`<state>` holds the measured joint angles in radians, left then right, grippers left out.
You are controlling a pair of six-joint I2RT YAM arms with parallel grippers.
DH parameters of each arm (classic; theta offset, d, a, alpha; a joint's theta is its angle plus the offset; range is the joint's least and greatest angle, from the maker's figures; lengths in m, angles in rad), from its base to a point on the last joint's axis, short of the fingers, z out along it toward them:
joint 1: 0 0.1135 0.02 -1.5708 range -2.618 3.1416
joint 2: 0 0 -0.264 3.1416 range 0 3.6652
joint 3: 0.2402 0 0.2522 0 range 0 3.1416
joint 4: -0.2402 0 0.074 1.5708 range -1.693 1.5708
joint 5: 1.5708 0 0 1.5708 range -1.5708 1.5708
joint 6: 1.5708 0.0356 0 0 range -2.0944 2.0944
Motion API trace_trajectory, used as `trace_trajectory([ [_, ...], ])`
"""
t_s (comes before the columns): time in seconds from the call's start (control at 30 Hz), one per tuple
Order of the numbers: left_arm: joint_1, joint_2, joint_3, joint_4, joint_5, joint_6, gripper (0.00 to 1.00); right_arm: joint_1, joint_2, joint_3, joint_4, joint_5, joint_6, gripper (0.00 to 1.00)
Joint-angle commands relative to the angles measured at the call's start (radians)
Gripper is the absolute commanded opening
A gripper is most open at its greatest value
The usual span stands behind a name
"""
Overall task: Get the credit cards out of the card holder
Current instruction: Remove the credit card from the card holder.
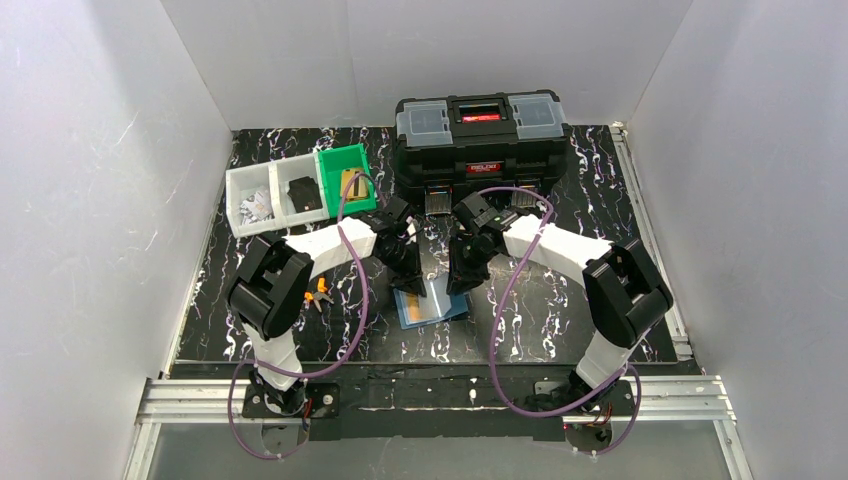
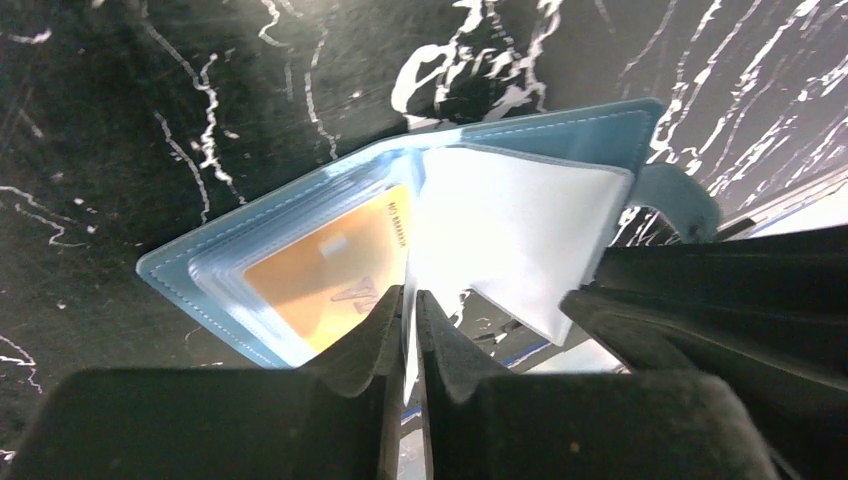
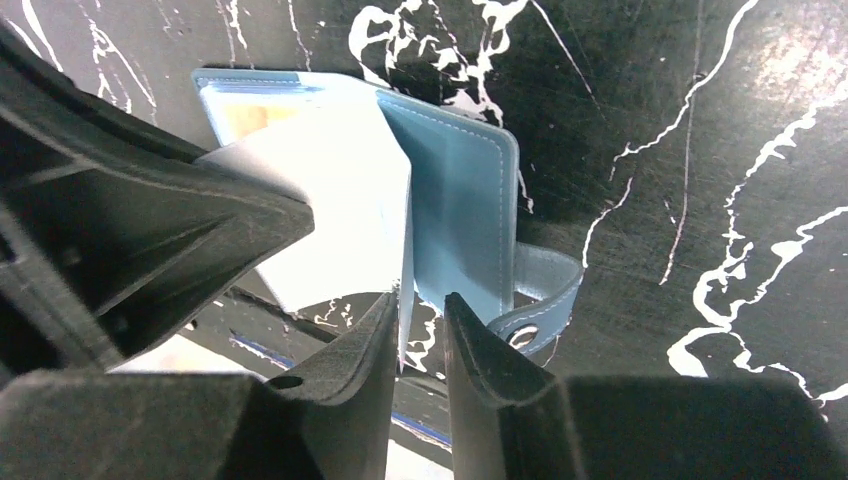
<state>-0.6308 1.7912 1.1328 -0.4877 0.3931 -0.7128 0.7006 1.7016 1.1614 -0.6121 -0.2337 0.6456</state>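
Observation:
The card holder lies open on the black marbled table, blue panels up. An orange-tan credit card sits in a clear pocket of its left panel, and a corner of it shows in the right wrist view. A pale clear inner sleeve stands up from the middle. My left gripper is shut on that sleeve's edge. My right gripper straddles a sleeve edge with a small gap between its jaws. The dark card is hidden.
A black toolbox stands at the back. A green bin and a white divided bin stand at the back left. A small orange-handled tool lies left of the holder. The holder's snap strap sticks out beside my right gripper.

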Motion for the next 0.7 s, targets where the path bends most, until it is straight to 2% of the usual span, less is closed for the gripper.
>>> trace_trajectory([
  [0.0, -0.014, -0.046, 0.055, -0.029, 0.023, -0.002, 0.12, -0.003, -0.04, -0.011, -0.019, 0.023, -0.012, 0.31],
  [0.13, -0.029, -0.027, 0.081, -0.029, 0.028, -0.005, 0.23, -0.003, -0.062, -0.004, -0.034, 0.037, -0.012, 0.31],
  [0.3, -0.044, 0.004, 0.125, -0.028, 0.032, -0.008, 0.31, -0.003, -0.122, -0.011, -0.061, 0.09, -0.004, 0.35],
  [0.67, -0.08, 0.159, 0.225, 0.021, 0.066, -0.037, 0.36, -0.003, -0.276, -0.084, -0.093, 0.18, 0.025, 0.39],
])
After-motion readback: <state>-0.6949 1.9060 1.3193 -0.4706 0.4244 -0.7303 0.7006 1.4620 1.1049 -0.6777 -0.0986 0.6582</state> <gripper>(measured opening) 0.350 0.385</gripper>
